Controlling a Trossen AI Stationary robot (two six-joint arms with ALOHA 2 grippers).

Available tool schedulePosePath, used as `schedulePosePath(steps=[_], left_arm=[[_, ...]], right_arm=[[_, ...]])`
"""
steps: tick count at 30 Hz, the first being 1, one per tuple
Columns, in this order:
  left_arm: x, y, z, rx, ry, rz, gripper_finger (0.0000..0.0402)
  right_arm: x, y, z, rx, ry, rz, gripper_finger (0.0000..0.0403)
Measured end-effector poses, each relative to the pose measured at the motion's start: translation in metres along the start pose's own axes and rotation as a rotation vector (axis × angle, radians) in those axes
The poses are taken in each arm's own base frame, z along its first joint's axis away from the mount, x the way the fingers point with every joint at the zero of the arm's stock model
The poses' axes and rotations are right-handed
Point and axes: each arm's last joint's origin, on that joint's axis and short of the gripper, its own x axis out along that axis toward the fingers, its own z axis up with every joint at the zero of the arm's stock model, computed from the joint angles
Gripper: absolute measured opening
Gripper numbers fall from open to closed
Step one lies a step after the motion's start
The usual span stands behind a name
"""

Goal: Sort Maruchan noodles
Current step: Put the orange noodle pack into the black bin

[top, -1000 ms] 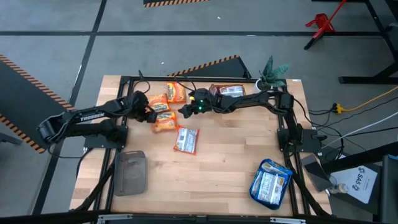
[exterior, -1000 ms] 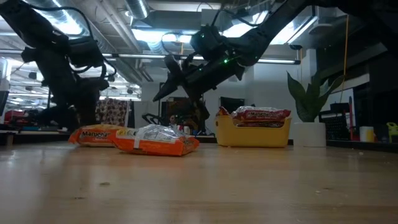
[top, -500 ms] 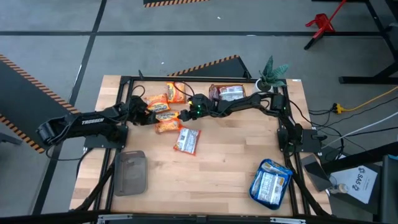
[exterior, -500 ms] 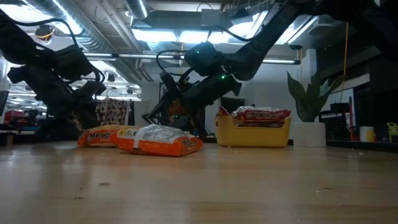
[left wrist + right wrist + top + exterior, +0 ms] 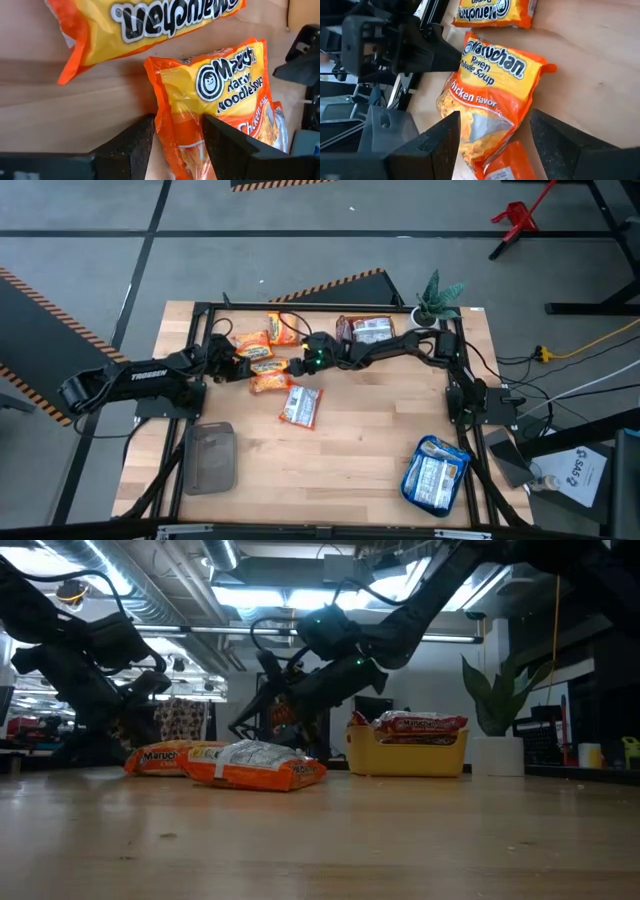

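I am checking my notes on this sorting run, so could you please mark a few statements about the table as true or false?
1. The yellow bowl holds red packets. True.
2. The grey tray is full of packets. False: it holds none.
3. Both grippers are at one orange packet: left gripper, right gripper. True.
4. The blue-and-white packets lie beside the plant. False: they lie at the opposite near corner.

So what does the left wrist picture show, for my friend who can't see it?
The left hand has its two dark fingers open around the end of an orange chicken noodle packet lying on the wooden table. Another orange packet lies beyond it.
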Motion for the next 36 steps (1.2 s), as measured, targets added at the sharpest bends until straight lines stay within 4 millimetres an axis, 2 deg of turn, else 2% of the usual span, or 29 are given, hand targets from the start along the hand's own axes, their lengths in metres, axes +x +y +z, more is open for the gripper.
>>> schedulePosePath(steps=[7,21,29,36], left_arm=[[0.000,0.001,-0.001,-0.059,0.029,-0.004,0.0155],[0.000,0.002,-0.003,-0.098,0.069,0.002,0.0127],[0.000,0.002,-0.004,-0.098,0.073,0.003,0.0125],[0.000,0.003,-0.004,-0.098,0.071,0.007,0.0125]], right_arm=[[0.004,0.010,-0.012,-0.018,0.016,0.029,0.0222],[0.003,0.004,-0.005,-0.056,-0.028,0.002,0.0223],[0.023,-0.009,-0.009,-0.056,-0.041,0.082,0.0268],[0.047,0.001,0.000,-0.077,0.007,0.136,0.0304]])
